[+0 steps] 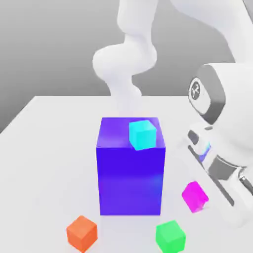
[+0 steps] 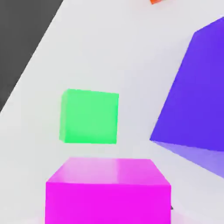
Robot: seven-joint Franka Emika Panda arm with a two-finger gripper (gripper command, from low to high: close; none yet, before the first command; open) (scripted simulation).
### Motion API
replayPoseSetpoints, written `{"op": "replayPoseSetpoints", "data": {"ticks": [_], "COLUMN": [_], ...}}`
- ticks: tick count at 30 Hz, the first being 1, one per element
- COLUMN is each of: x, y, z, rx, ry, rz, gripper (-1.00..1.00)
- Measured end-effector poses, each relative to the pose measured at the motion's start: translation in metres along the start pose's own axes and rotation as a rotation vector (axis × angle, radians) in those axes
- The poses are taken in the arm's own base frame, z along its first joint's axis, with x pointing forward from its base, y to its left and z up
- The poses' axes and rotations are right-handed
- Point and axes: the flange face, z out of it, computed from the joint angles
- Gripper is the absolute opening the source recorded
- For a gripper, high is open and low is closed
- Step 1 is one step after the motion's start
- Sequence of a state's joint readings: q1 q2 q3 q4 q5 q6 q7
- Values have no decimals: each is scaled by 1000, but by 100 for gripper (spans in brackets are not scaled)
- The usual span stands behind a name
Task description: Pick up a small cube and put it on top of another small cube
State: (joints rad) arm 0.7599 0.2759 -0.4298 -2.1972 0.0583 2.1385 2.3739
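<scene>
The small magenta cube (image 1: 194,196) hangs tilted a little above the table, at the exterior view's right of the big block. My gripper (image 1: 201,196) is shut on it, the white hand reaching in from the exterior view's right. In the hand view the magenta cube (image 2: 107,190) sits close up, with the small green cube (image 2: 89,117) lying on the table beyond it. The green cube (image 1: 170,236) rests near the table's front edge, below and slightly to the exterior view's left of the held cube, apart from it.
A big blue-purple block (image 1: 130,168) (image 2: 197,87) stands mid-table with a small cyan cube (image 1: 143,134) on its top. A small orange cube (image 1: 81,232) (image 2: 155,1) lies at the front, on the exterior view's left. The white table (image 1: 44,148) carries them all.
</scene>
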Motion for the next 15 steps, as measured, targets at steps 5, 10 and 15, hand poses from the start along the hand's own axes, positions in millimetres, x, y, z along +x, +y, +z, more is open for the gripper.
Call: {"op": "replayPoseSetpoints", "data": {"ticks": [5, 10, 15], "x": [22, 45, 64], "y": [-11, -22, -28], "z": [23, 37, 40], "rx": [-2, 12, 27], "ry": [-47, -119, -226], "rz": [323, 622, 876], "gripper": [-100, -100, -100]}}
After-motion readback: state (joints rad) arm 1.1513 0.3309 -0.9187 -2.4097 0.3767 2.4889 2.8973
